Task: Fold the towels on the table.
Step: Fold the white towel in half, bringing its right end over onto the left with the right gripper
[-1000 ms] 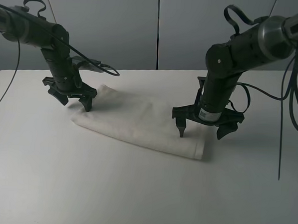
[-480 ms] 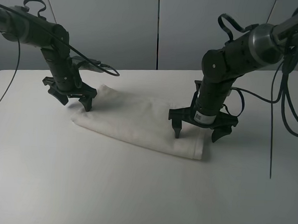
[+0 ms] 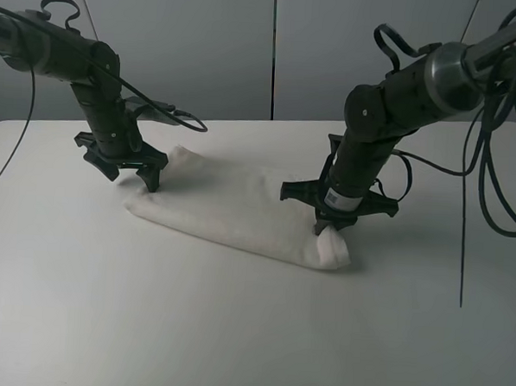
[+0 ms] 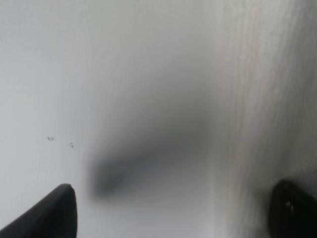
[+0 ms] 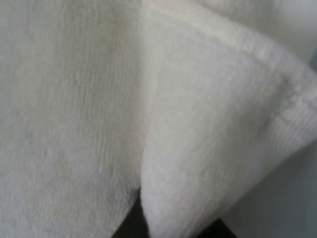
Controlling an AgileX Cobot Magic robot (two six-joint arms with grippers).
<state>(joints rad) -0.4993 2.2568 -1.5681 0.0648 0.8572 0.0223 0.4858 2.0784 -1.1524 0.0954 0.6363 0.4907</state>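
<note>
The white towel [image 3: 231,209] lies as a long folded strip across the middle of the white table [image 3: 233,330]. My left gripper [image 3: 131,178] hangs open over the strip's left end. In the left wrist view its dark fingertips [image 4: 54,213] stand wide apart, one over bare table and the other over the towel [image 4: 262,99]. My right gripper [image 3: 327,227] is shut on the strip's right end, and the cloth bunches up there. In the right wrist view the towel [image 5: 74,99] fills the picture, and a raised fold of it is pinched in the right gripper [image 5: 171,228].
Grey wall panels stand behind the table's far edge. Black cables [image 3: 484,170] hang from the right arm beside the table's right side. A thin cable [image 3: 171,112] trails from the left arm above the tabletop.
My right gripper has moved left and down onto the towel's right end and shut on it, bunching the cloth. The left arm has not moved.
</note>
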